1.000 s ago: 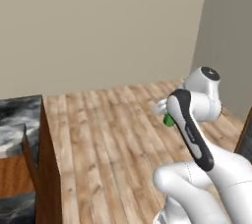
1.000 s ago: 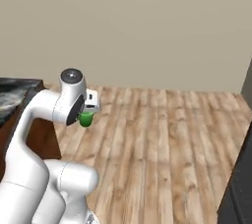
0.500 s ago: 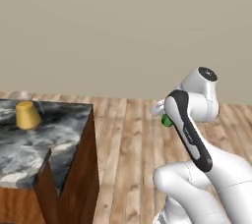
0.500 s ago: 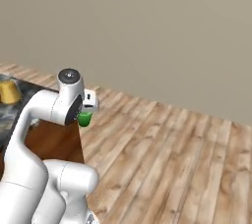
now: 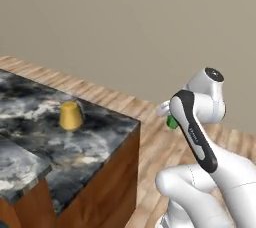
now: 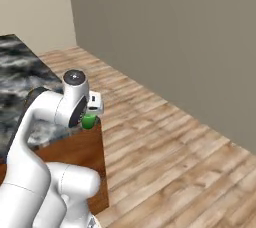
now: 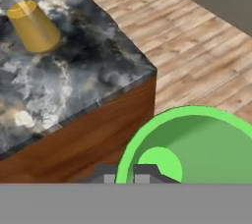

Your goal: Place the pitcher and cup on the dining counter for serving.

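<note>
Left base view: While my arm hangs over the wood floor [image 5: 150,137], I see the claw [image 5: 170,117] with the green cup [image 5: 172,122] in it, right of the desk [image 5: 100,137]; the amber pitcher [image 5: 70,116] stands on the marble, well apart from the cup.
Right base view: the cup [image 6: 89,121] sits under the white hand, level with the desk's [image 6: 30,77] near corner.
Hand view: the cup's open rim [image 7: 197,144] fills the lower right, clamped between the dark tips; the pitcher [image 7: 33,26] stands upper left on the desk [image 7: 83,80].
</note>
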Motion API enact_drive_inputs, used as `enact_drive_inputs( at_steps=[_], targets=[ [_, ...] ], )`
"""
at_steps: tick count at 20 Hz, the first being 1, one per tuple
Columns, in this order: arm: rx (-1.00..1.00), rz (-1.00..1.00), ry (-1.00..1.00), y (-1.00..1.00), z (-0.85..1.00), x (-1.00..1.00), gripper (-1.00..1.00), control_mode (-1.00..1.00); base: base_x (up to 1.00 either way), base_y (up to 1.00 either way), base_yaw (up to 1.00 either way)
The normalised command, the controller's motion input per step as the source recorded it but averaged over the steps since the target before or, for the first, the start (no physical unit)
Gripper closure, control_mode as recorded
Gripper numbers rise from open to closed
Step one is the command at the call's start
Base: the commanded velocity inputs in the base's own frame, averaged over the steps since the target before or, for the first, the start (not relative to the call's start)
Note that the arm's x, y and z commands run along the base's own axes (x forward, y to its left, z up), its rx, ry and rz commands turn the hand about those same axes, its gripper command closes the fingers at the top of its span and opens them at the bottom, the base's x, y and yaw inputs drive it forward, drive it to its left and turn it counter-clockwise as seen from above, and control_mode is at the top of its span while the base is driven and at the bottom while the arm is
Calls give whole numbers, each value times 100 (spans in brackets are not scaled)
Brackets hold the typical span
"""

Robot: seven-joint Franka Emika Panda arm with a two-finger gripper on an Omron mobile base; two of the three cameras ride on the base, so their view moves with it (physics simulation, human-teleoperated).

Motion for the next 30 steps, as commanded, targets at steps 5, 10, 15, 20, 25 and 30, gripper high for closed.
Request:
enact_drive_inputs(
  at_steps=[5, 10, 15, 20, 25, 30],
  targets=[
    [0, 0, 0, 0, 0, 0, 100, 100, 45, -11, 95],
    [0, 0, 0, 0, 0, 0, 100, 100, 37, -13, 95],
    [0, 0, 0, 0, 0, 0, 100, 100, 88, -41, 50],
    [0, 0, 0, 0, 0, 0, 100, 100, 31, -22, 10],
    [-3, 0, 4, 10, 0, 19, 100, -100, 9, 0, 0],
    [-2, -2, 23, 21, -10, 83, 100, -100, 0, 0, 0]
  ],
)
